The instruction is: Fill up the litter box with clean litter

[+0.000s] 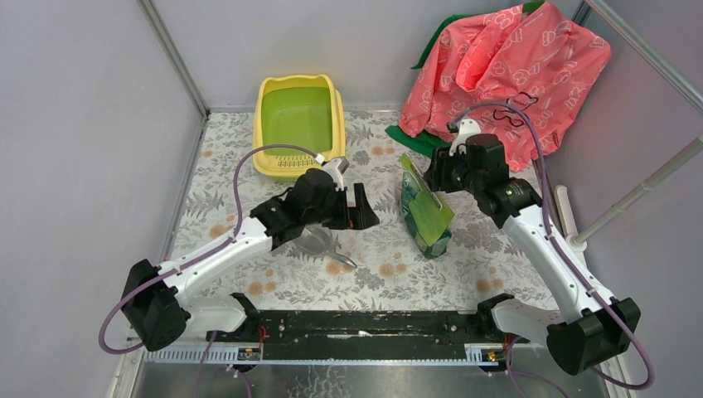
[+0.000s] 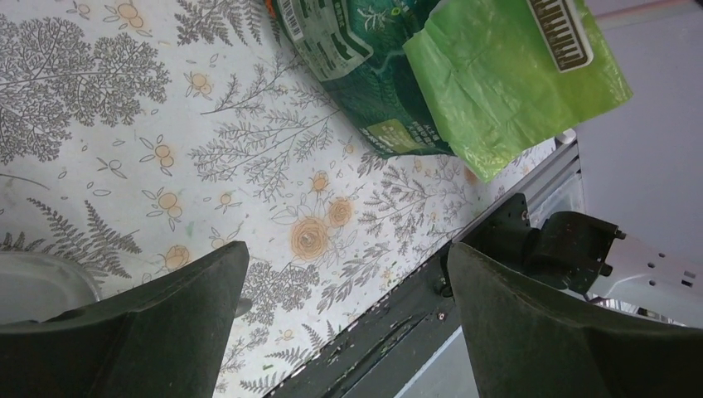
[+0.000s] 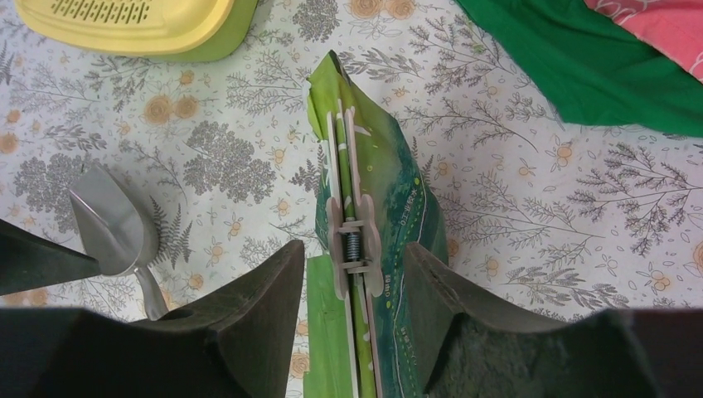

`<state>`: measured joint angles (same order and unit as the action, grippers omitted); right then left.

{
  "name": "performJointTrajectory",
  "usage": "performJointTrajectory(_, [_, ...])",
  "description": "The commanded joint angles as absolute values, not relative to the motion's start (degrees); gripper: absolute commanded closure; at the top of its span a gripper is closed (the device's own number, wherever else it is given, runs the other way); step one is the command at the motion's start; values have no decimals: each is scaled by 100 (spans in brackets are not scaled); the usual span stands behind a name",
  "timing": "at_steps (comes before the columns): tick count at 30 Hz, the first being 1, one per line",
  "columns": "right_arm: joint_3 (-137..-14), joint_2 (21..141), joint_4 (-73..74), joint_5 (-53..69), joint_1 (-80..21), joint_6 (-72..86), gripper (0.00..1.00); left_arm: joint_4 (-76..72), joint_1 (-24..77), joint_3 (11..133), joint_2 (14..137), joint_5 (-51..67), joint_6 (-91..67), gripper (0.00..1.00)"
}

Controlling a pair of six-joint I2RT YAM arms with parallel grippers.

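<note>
The yellow litter box (image 1: 273,162) stands at the back left, its green inside bare; its slotted lip shows in the right wrist view (image 3: 124,21). No loose litter shows. A glossy green bag (image 1: 424,217) stands mid-table, its top shut by a pale spring clip (image 3: 352,240). My right gripper (image 1: 433,176) is open right above the bag (image 3: 398,207); in the right wrist view the gripper (image 3: 355,249) has a finger on each side of the clip, with gaps. My left gripper (image 1: 362,217) is open and empty left of the bag (image 2: 373,75), and its own view (image 2: 348,249) shows only table between the fingers.
A metal scoop (image 1: 319,245) lies under the left arm and shows in the right wrist view (image 3: 112,228). A pink printed garment (image 1: 514,66) and a green cloth (image 3: 580,58) lie at the back right. A white pole (image 1: 638,195) stands on the right.
</note>
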<state>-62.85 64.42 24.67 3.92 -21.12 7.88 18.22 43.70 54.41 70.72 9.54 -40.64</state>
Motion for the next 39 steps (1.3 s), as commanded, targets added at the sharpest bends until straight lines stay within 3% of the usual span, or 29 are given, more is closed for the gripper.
performJointTrajectory(1, [-6537,6512,2209,340,-2196,655,46,1277,4475,5461,7106,714,-4183,1])
performJointTrajectory(9, [-6541,6690,2098,319,-2239,640,53,1279,4543,5464,7121,676,-4200,1])
performJointTrajectory(20, [-6647,6734,2010,265,-2332,588,100,1308,4559,5384,7042,677,-4197,1])
performJointTrajectory(30, [-7319,6251,2363,-1032,-2347,591,100,1566,4561,5363,6796,548,-4166,1])
performJointTrajectory(39, [-6884,7066,2502,-3214,-2213,355,100,2171,4558,5125,6195,21,-4208,1])
